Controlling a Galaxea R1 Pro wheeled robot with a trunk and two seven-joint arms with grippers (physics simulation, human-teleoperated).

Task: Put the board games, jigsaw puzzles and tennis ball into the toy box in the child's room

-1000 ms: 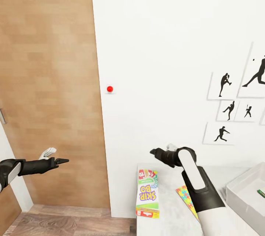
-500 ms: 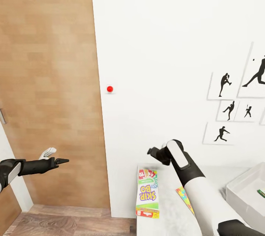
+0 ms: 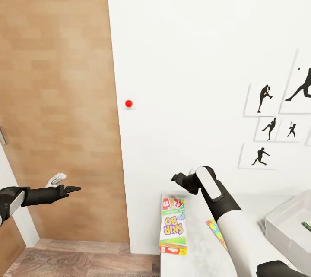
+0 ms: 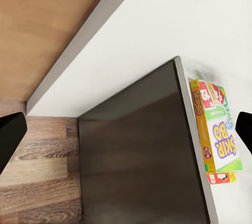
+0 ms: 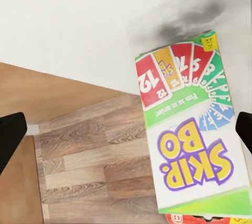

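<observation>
R claw [image 3: 175, 177] hangs w/ fingers apart above the bench [image 3: 198, 242] far-left corner, close to the white wall [image 3: 185, 52] behind; little room betw. claw and wall. Skip-Bo box [image 3: 173, 226] lies flat along bench's left edge, air above it free. Jigsaw board [image 3: 217, 233] just beside it, partly under R arm. Toy box [image 3: 285, 229] at right end, top free. L claw [image 3: 77, 189], fingers apart, hangs over wood floor [image 3: 82, 262] left of bench, near wardrobe door [image 3: 56, 95]; bench's dark side panel [image 4: 142, 156] blocks sideways reach.
</observation>
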